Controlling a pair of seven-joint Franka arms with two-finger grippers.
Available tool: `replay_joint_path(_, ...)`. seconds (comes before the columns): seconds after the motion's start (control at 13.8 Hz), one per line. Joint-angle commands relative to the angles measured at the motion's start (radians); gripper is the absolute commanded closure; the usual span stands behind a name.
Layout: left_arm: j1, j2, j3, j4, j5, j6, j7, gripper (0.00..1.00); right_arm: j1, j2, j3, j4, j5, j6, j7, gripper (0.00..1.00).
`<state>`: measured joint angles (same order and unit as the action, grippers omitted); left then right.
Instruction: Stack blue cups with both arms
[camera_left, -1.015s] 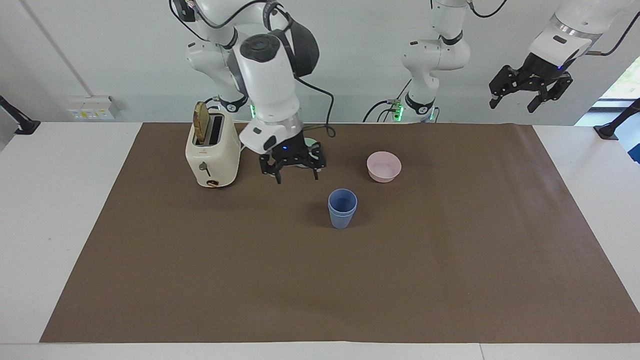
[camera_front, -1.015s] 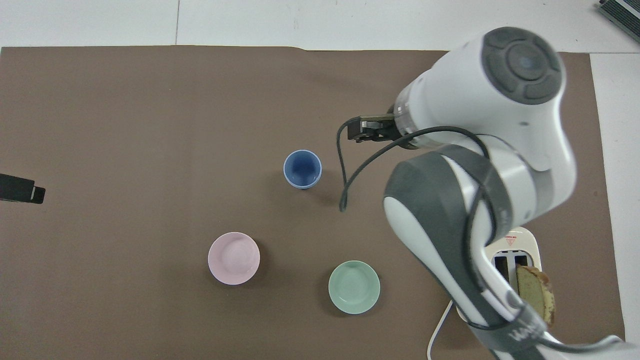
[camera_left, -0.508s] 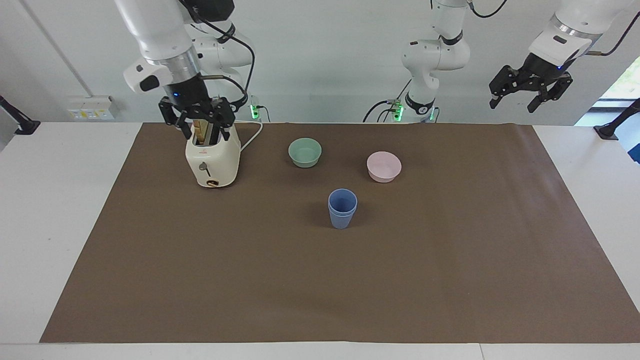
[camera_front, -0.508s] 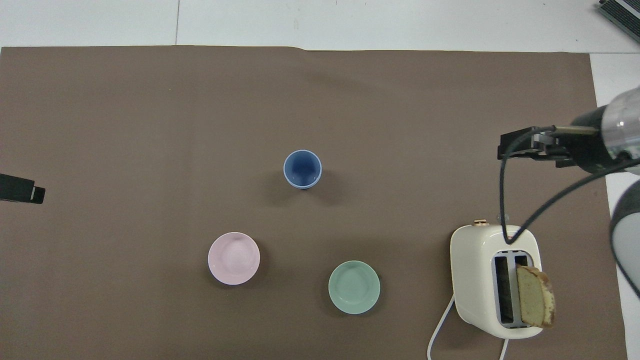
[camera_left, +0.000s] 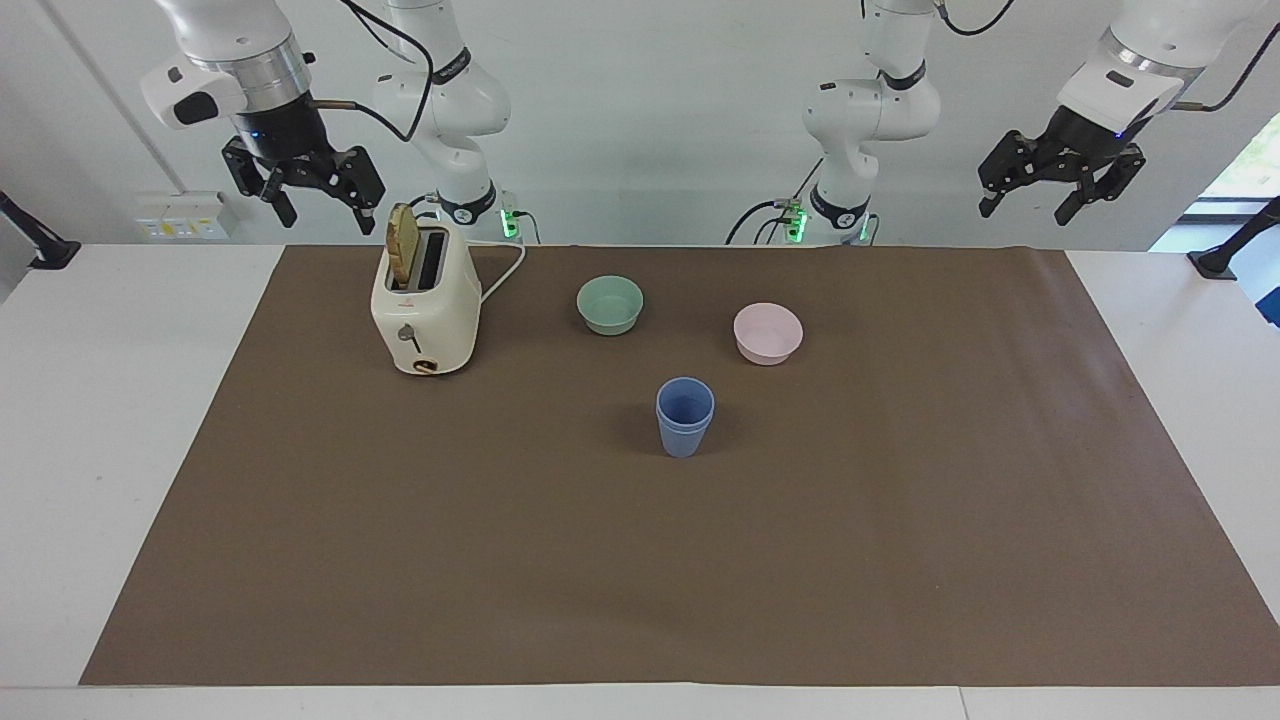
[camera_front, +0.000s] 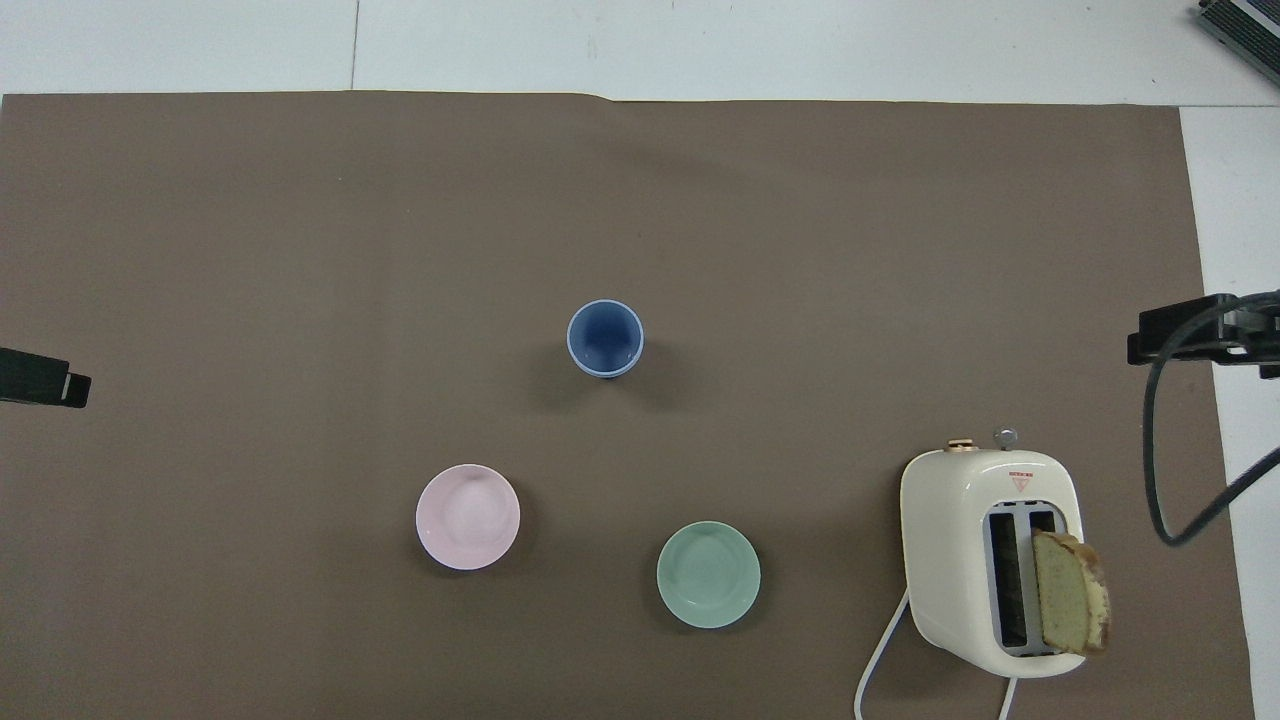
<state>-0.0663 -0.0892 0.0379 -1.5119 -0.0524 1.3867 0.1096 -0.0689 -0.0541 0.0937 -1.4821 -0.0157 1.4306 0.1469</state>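
Blue cups (camera_left: 685, 417) sit nested mid-mat, well apart from both raised, empty hands

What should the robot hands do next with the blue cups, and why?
Probably nothing more than stay put. The two small matte blue plastic cups already stand nested on the brown mat, farther from the robots than both bowls. The left hand and right hand hang open, raised, holding nothing.

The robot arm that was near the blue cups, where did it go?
The right arm's tool rose from low beside the blue cups, passed the toaster on the side away from the robots, and now hangs open and empty, high over the right arm's end of the table. Nothing was grabbed or dropped. The stacked blue cups, pink bowl, bread slice and left tool stayed put.
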Motion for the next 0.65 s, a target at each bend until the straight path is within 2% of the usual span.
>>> replay_joint_path(0.0, 0.011, -0.017, -0.007, -0.014, 0.008, -0.008, 0.009, 0.0, -0.002, 0.033, 0.021, 0.056, -0.006, -0.045, -0.018, 0.0)
replay_joint_path(0.58, 0.011, -0.017, -0.007, -0.014, 0.008, -0.008, 0.009, 0.0, 0.011, 0.022, 0.024, 0.046, 0.0, -0.038, -0.015, 0.0)
